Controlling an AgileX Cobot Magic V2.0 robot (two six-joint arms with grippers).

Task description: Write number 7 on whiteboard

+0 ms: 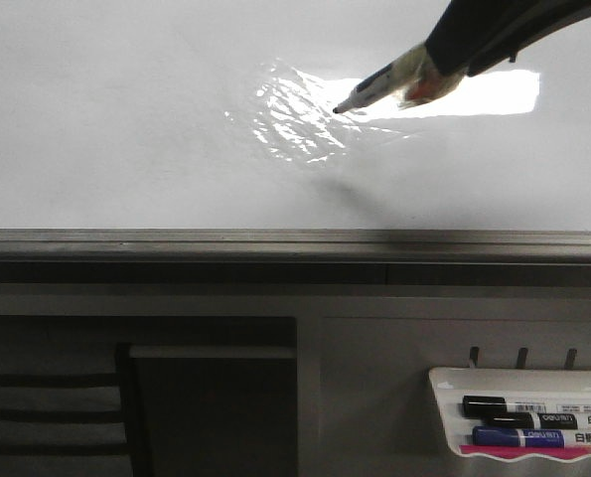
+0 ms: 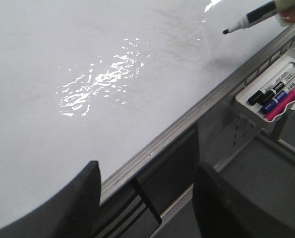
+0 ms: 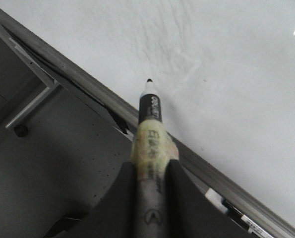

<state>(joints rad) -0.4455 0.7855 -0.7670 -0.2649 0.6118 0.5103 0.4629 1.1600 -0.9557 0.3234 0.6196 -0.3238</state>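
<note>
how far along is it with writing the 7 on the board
Done: the right pincer is shut on an uncapped marker, its tip over the whiteboard. In hand: the approach; whether the tip touches the board cannot be told. Left: the whole figure, since no stroke shows anywhere on the board. The left pincer is open and holds nothing.

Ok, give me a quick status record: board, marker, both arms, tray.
whiteboard: no figure visible yet; only glare and a wrinkled patch
marker: uncapped, tip pointed at the board; contact cannot be confirmed
right gripper: jaws shut on the marker's taped barrel
left gripper: jaws apart, holding nothing, near the board's edge rail
tray: below the rail on the right, holds spare markers
</note>
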